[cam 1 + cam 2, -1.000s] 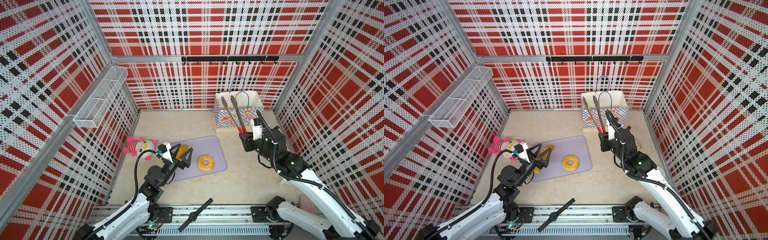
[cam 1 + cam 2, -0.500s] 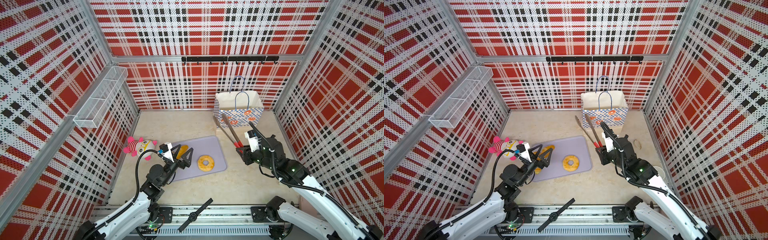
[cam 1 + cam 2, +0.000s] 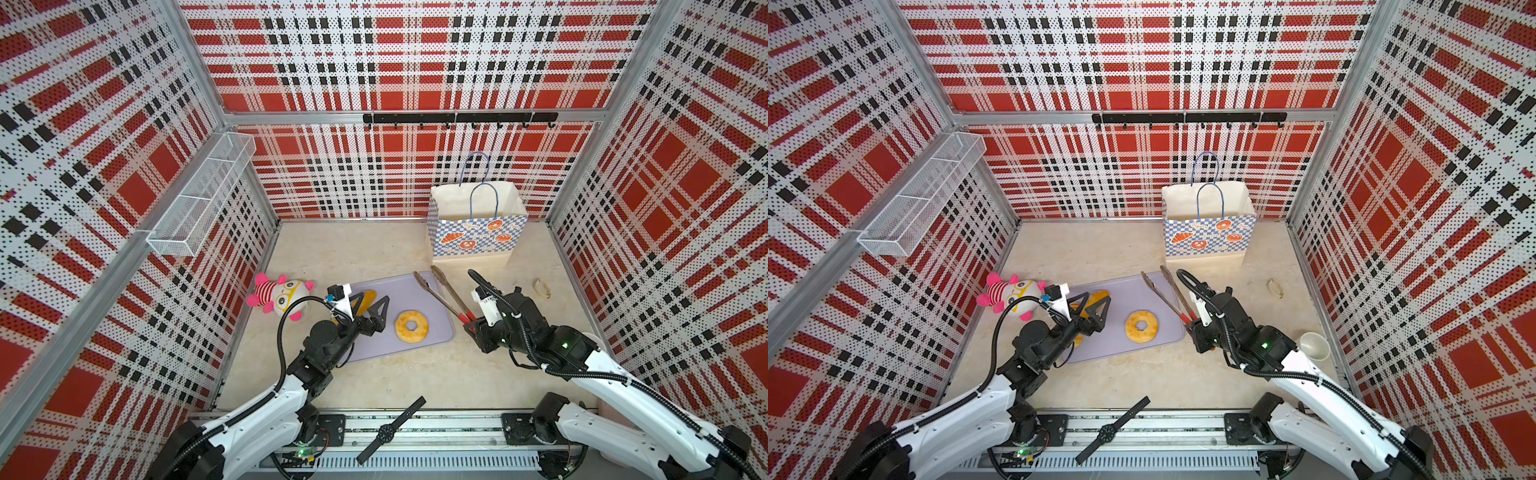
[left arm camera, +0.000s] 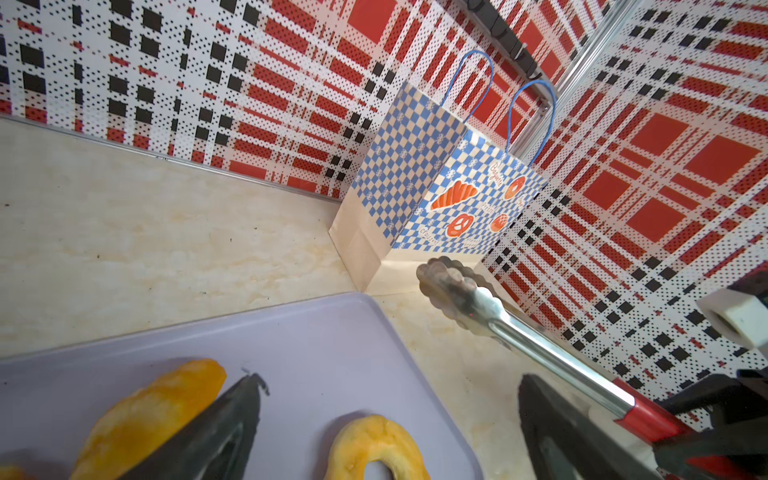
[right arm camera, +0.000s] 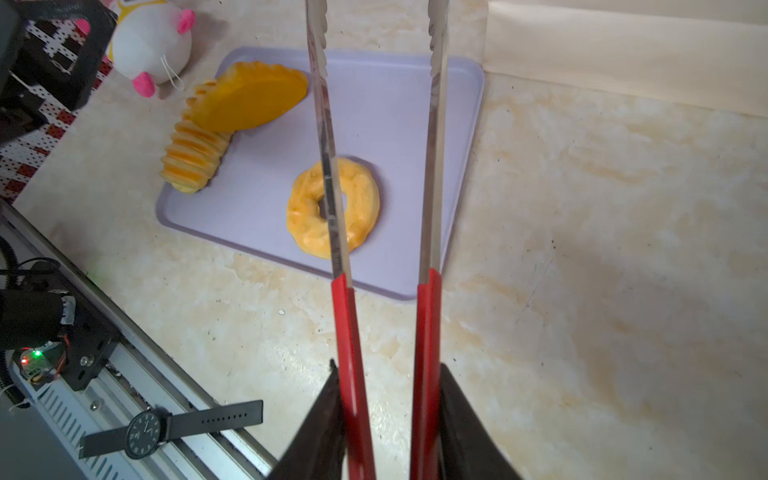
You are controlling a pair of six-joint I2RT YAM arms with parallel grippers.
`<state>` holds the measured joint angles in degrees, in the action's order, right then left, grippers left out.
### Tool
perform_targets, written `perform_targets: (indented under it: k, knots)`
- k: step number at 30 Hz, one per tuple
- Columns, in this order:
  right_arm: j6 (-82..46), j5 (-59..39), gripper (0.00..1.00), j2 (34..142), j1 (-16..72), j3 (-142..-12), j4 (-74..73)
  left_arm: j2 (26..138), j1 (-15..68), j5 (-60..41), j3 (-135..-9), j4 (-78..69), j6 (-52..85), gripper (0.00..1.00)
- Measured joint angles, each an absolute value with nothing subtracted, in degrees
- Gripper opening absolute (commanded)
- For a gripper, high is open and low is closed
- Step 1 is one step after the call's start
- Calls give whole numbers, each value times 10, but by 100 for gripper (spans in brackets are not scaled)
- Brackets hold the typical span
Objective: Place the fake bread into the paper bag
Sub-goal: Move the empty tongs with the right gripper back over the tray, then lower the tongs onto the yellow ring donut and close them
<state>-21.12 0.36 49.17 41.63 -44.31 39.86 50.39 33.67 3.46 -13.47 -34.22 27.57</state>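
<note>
- My right pincer [image 5: 386, 370] is clamped on the red handles of the tongs [image 3: 442, 291]. Their blades stand apart and point to 11 o'clock over the tray [image 3: 395, 297]'s right edge.
- My left pincer [image 3: 374, 296] gapes wide above the loaves [image 5: 249, 97] at the tray's 9 o'clock end.
- The doughnut [image 3: 411, 327] lies alone toward the tray's 4 o'clock corner, with bare tray all round it.
- The bag [image 3: 473, 241] stands upright at 1 o'clock, just beyond the tray's far corner, with its mouth open.
- A doll [image 3: 282, 293] crowds the tray's 9 o'clock edge, and a watch [image 3: 388, 432] lies on the front rail at 6 o'clock.
- On the bag I read "Baguette"; the other words are too small.
- A second ago the tongs were up over the bag's mouth; now they are down by the tray. My left pincer has sunk a little.
</note>
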Motion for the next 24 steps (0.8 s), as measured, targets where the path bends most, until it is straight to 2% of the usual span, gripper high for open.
perform_targets:
  k: [9, 15, 24]
  knots:
    - [-252, -30, 35, 489, 431, -444, 479, 576, 342, 16, -176, -303, 317, 99]
    - [-261, -41, 36, 503, 434, -463, 536, 610, 390, 0, -176, -284, 339, 100]
    - [-247, -73, 36, 512, 437, -463, 551, 611, 402, 11, -184, -241, 326, 98]
